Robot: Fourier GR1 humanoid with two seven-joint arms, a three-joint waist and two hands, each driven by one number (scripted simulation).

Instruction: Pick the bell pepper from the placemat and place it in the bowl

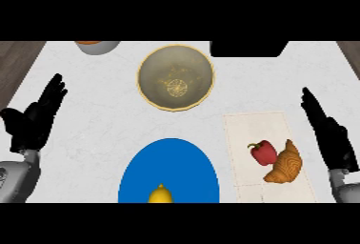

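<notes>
A red bell pepper [263, 152] lies on a pale placemat [256, 125] at the right of the white counter, touching a brown croissant [285, 164]. Farther back near the middle sits an olive bowl [175, 77] with a tan rim and nothing in it. My right hand [333, 135] stands open at the right edge, fingers straight, just right of the placemat and apart from the pepper. Over at the left edge my left hand [32, 119] is open too, fingers up, holding nothing.
A blue plate [169, 167] with a yellow fruit [161, 195] lies at the front middle. A grey bowl [97, 46] with something orange sits at the back left. A black object [248, 48] stands at the back right.
</notes>
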